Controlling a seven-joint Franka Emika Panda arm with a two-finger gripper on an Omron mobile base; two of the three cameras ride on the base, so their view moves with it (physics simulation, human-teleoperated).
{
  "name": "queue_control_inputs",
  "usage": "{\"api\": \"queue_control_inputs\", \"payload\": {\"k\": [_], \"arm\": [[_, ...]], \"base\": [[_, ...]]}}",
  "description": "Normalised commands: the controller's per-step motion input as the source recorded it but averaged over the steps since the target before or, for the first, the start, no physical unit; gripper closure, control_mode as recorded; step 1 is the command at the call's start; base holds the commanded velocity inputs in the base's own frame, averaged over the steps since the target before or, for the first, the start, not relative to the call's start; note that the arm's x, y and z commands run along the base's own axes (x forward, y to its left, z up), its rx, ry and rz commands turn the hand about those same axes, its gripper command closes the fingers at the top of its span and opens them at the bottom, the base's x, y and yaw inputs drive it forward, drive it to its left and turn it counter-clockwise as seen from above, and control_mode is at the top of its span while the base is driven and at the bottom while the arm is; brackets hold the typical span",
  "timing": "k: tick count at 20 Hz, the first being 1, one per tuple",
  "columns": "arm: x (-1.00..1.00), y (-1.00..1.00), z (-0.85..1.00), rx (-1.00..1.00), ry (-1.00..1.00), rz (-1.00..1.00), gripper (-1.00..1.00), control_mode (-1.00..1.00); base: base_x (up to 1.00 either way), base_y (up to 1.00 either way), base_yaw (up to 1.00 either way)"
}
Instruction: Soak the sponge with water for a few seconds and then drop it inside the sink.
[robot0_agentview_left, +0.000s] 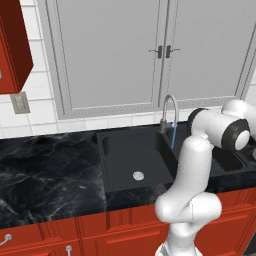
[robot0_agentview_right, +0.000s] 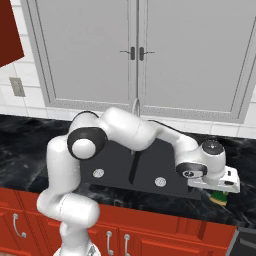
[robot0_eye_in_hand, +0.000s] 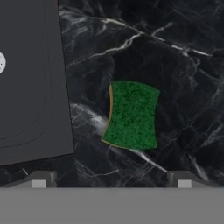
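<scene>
Just beside the sink (robot0_eye_in_hand: 30, 109) edge, sponge (robot0_eye_in_hand: 131, 114) on open countertop (robot0_eye_in_hand: 175, 78).

in the left base view the white arm covers the right basin of the matte black double-basin sink (robot0_agentview_left: 120, 150) and the foot of the thin blue water stream (robot0_agentview_left: 173, 137). in the right base view the hand hides most of the small yellow sponge with its dark green scrub layer (robot0_agentview_right: 220, 199). the hand view cuts the sink off at its left edge.

Black marbled stone countertop (robot0_eye_in_hand: 144, 39); green-topped yellow rectangular sponge (robot0_eye_in_hand: 131, 114) lies on it, right of the inset matte black sink (robot0_eye_in_hand: 30, 87).
</scene>
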Motion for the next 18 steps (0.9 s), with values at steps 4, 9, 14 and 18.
{"api": "queue_control_inputs", "payload": {"k": [4, 9, 14, 18], "arm": [[-0.11, -0.16, 0.0, 0.0, -0.06, 0.03, -1.0, -1.0], [-0.01, -0.14, 0.0, 0.0, -0.02, 0.04, -1.0, -1.0], [0.01, -0.03, 0.0, 0.0, 0.0, 0.02, -1.0, -1.0], [0.13, 0.0, 0.0, 0.0, 0.0, 0.0, -1.0, -1.0]], "base": [[0.0, 0.0, 0.0], [0.0, 0.0, 0.0], [0.0, 0.0, 0.0], [0.0, 0.0, 0.0]]}}
